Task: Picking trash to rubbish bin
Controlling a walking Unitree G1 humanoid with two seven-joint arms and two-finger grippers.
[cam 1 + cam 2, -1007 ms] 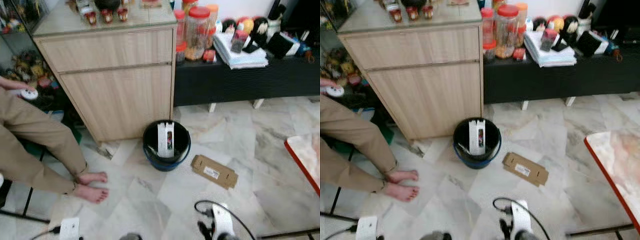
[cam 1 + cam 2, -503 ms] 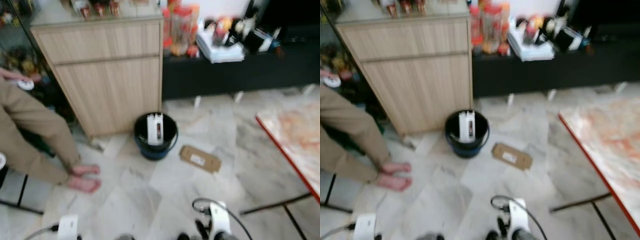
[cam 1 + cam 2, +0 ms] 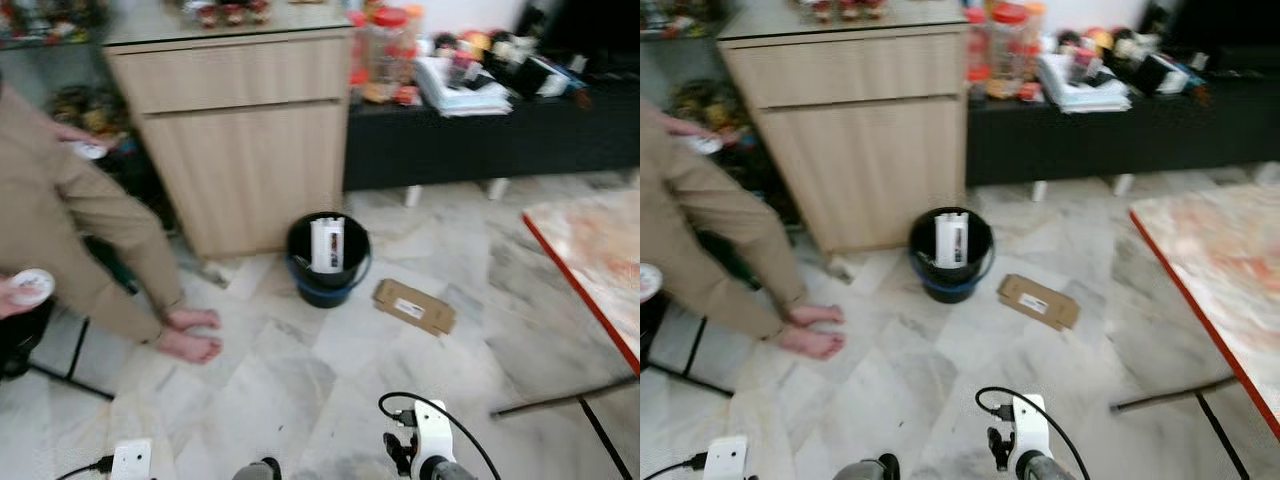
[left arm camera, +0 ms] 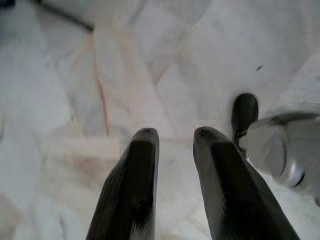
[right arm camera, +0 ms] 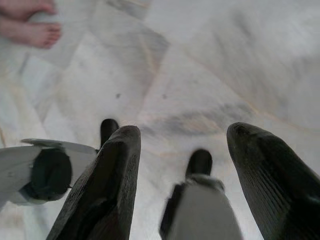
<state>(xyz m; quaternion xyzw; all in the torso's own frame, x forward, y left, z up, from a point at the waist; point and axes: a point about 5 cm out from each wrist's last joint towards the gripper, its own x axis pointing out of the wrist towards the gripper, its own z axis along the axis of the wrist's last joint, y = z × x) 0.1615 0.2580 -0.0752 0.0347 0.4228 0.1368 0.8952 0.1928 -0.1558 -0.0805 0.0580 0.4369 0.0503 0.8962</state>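
A black bin with a blue base point(image 3: 322, 291) stands on the marble floor in front of a wooden cabinet. A white box point(image 3: 327, 243) stands upright inside it. A flat brown cardboard piece point(image 3: 413, 306) with a white label lies on the floor just right of the bin, apart from it. My left gripper point(image 4: 172, 132) hangs over bare floor, its fingers a little apart with nothing between them. My right gripper point(image 5: 185, 131) is open wide, also empty, pointing down at the floor. Both wrists show at the lower edge of the eye views, well short of the cardboard.
A person sits at the left, bare feet point(image 3: 190, 335) on the floor near the bin, a white disc in one hand point(image 3: 30, 287). The wooden cabinet point(image 3: 240, 150) and a black low bench point(image 3: 480, 140) line the back. A red-edged table point(image 3: 590, 255) stands at right.
The camera has swung left and pulled back slightly, bringing more of the person into view. Bin, box and cardboard lie as before.
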